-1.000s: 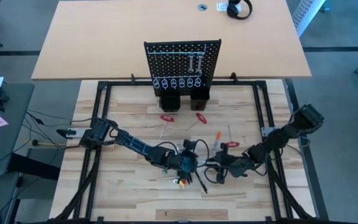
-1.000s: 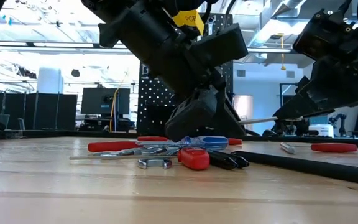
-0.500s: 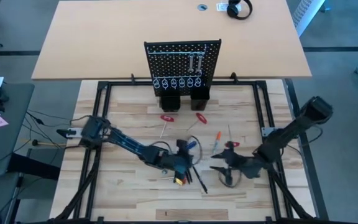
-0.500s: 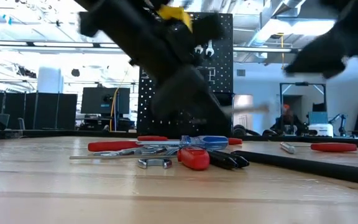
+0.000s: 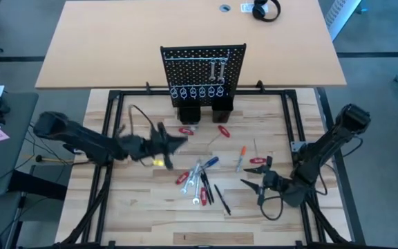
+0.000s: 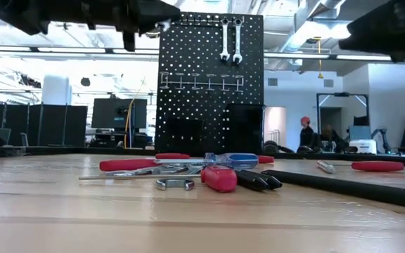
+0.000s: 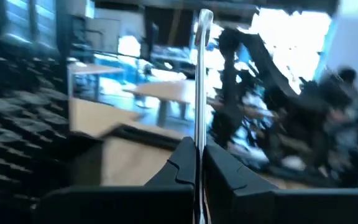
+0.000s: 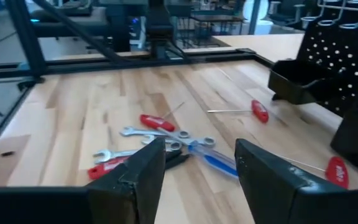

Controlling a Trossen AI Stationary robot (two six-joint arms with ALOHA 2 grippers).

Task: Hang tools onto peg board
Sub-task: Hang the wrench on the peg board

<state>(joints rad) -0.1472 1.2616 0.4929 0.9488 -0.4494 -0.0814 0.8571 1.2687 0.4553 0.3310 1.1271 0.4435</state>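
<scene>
Now, peg board (image 5: 202, 73): upright at the table's far edge, two silver wrenches (image 5: 216, 69) hung on it, ring hooks (image 5: 197, 91) below
Box holders (image 5: 204, 112): at the board's foot, contents not visible
Left gripper (image 5: 163, 138): raised, clamped on a thin silver tool (image 7: 201, 81)
Right gripper (image 5: 259, 176): fingers spread, nothing held
Loose tools (image 5: 202, 181): clustered mid-table between the arms

You have open bench (image 5: 144, 207) along the near edge, while the pile of tools (image 5: 200, 181) crowds the middle and two black holders (image 5: 204, 112) block the foot of the peg board (image 5: 202, 66).
</scene>
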